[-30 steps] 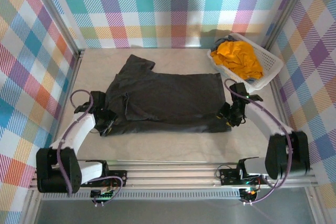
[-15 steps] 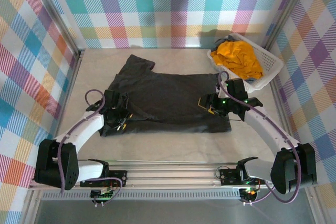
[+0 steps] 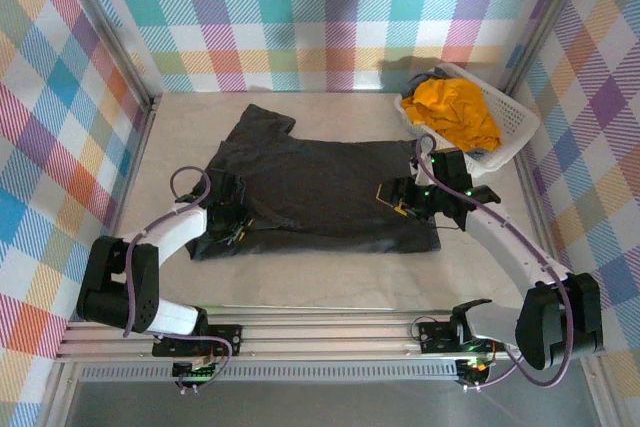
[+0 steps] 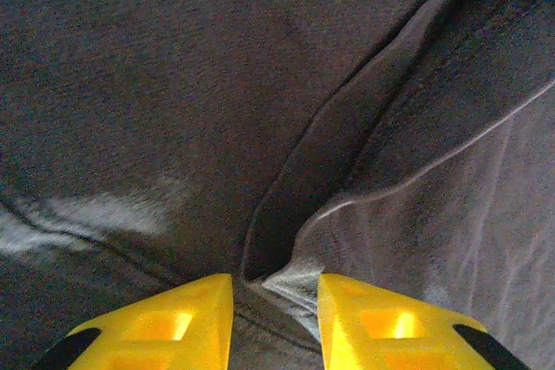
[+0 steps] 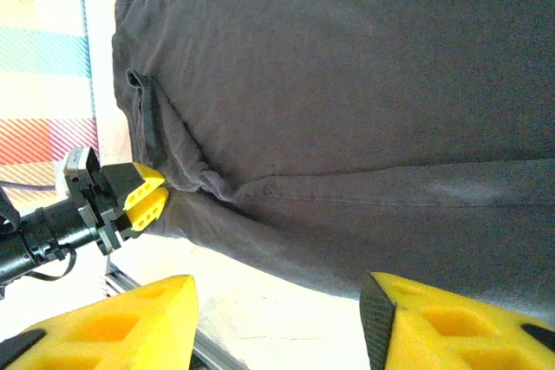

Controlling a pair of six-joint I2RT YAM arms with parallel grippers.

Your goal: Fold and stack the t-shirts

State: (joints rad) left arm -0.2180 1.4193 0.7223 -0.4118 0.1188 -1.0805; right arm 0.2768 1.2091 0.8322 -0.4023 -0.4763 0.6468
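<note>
Two risks stand out. First, the left pincer (image 4: 276,301) is closing on a narrow ridge of the dark charcoal t-shirt (image 3: 320,187), with creases fanning out from its tips. A pinch that small could slip free under a pull, or it could hold more than one layer and drag the cloth into a bunch instead of a clean fold. Second, the right pincer (image 5: 277,301) is released, with its yellow fingers wide apart above the shirt's near hem. If the left side pulls while the right holds nothing, I judge the fold would skew and the shirt would slide across the desk (image 3: 300,282).

The dark shirt lies spread in the middle of the desk, with one sleeve pointing toward the far wall and wrinkles along its left side. The mustard t-shirt (image 3: 455,112) is heaped in the white lattice basket (image 3: 512,142) at the far right corner, close beside the right arm's wrist.

In the overhead view, the left arm slants from its base up and to the right, with its wrist low at the shirt's near left part. The right arm sweeps up from its base in a long arc. Its wrist is over the shirt's right edge and its fingers point left across the cloth, toward the other pincer.
</note>
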